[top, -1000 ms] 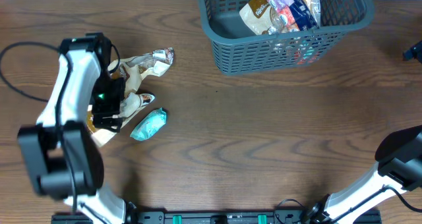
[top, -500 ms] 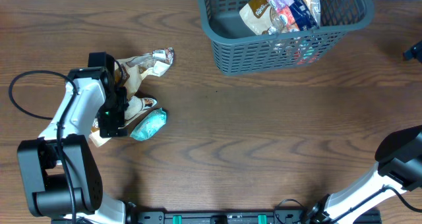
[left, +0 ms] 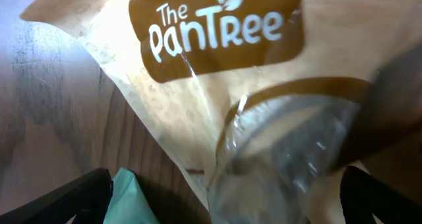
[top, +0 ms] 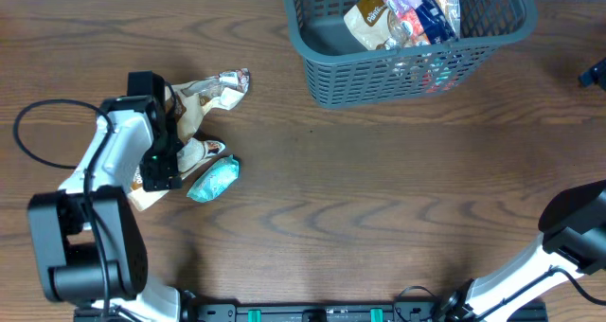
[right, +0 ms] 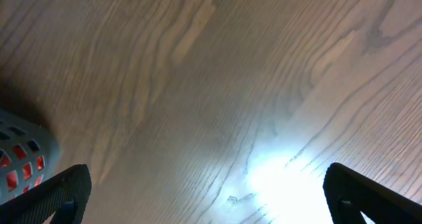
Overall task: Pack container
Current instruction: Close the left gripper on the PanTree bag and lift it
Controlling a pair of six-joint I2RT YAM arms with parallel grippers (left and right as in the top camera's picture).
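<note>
Glossy wood-grain table (top: 379, 189), plastic container (top: 398, 71)

Left arm (top: 109, 161) angled down, left fingers (left: 66, 197) spread wide, right fingers (right: 53, 192) apart

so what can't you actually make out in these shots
Pantree packet: overhead, mostly under the left arm; left wrist view crops its edges, lower part blurred.
Left gripper: whether it touches the packet; only its fingertips show.
Container: far side cut by the overhead's top edge; labels inside too small.
Right gripper: mostly cut off by the overhead's right edge.
</note>
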